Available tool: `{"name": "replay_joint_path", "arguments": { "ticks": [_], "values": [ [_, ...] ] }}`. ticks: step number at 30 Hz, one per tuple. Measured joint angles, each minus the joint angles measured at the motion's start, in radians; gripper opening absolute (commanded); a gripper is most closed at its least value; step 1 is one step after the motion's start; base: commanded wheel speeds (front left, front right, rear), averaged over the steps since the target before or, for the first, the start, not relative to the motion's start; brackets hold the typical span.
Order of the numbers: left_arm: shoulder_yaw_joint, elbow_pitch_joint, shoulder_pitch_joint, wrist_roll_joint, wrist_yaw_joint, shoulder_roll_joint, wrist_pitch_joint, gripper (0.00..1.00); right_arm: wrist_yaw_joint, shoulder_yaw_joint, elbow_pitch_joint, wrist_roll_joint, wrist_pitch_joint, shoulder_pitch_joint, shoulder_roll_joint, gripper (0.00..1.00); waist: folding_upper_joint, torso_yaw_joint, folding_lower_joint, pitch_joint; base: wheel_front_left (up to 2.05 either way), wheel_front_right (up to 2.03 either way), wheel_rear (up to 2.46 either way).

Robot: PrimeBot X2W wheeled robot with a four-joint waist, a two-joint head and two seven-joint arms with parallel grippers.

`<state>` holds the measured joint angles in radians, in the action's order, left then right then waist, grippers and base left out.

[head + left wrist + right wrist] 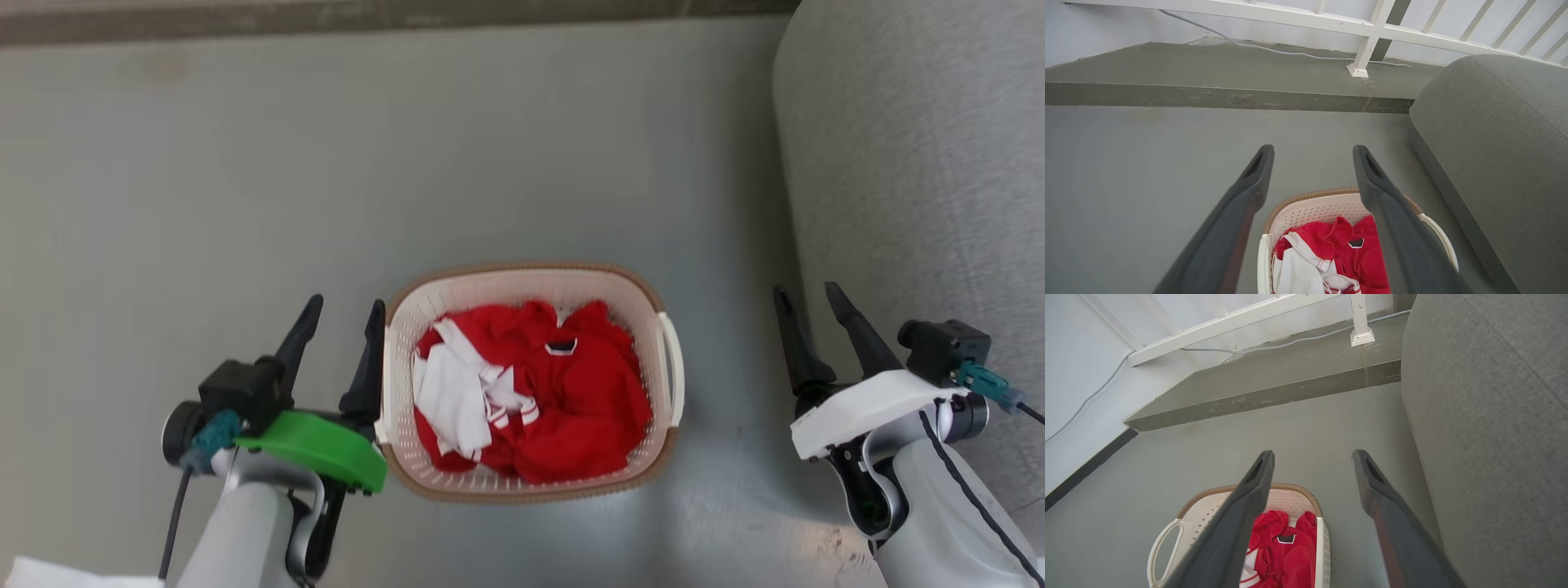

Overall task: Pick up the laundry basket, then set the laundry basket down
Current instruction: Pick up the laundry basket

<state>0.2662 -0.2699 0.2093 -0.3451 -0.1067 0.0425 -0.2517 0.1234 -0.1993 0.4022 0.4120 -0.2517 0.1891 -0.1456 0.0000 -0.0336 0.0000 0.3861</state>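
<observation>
On the grey floor (245, 204) ahead of me sits the laundry basket (506, 287), red and white clothes (571, 392) inside — my left gripper (345, 304), fingers apart, hangs just beside its wall, my right gripper (806, 288), likewise spread, well clear — both empty.

My head camera looks almost straight down from well above the grey floor (245, 204). It has the laundry basket (490, 296) centred, the left gripper (345, 302) at lower left and the right gripper (806, 288) at lower right. The left wrist camera sits lower and faces forward and down along its own fingers, catching the basket's far end at its bottom edge. The right wrist camera does likewise from the other side, close beside the grey sofa (1494, 416). All three views share the basket; both wrist views also share the raised step (1208, 98), the white railing post (1367, 49) and the sofa
</observation>
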Motion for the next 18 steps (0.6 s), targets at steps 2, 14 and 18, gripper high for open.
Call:
{"name": "replay_joint_path", "arguments": {
  "ticks": [2, 14, 18],
  "values": [
    [0.005, -0.027, 0.024, -0.003, 0.000, -0.001, 0.000, 1.00, 0.000, -0.007, 0.023, 0.012, 0.000, 0.013, 0.000, 1.00, 0.0000, 0.004, 0.0000, 0.027, 0.00, 0.00, 0.00],
    [0.059, -0.261, 0.181, -0.081, 0.000, -0.004, 0.000, 1.00, 0.000, -0.090, 0.157, 0.068, 0.000, 0.137, -0.005, 1.00, 0.0000, 0.029, 0.0001, 0.190, 0.00, 0.00, 0.00],
    [0.066, -0.338, 0.239, -0.101, 0.000, -0.006, 0.014, 1.00, 0.000, -0.118, 0.194, 0.082, 0.003, 0.179, -0.006, 1.00, 0.0000, 0.034, 0.0001, 0.245, 0.00, 0.00, 0.00]
  ]
}}
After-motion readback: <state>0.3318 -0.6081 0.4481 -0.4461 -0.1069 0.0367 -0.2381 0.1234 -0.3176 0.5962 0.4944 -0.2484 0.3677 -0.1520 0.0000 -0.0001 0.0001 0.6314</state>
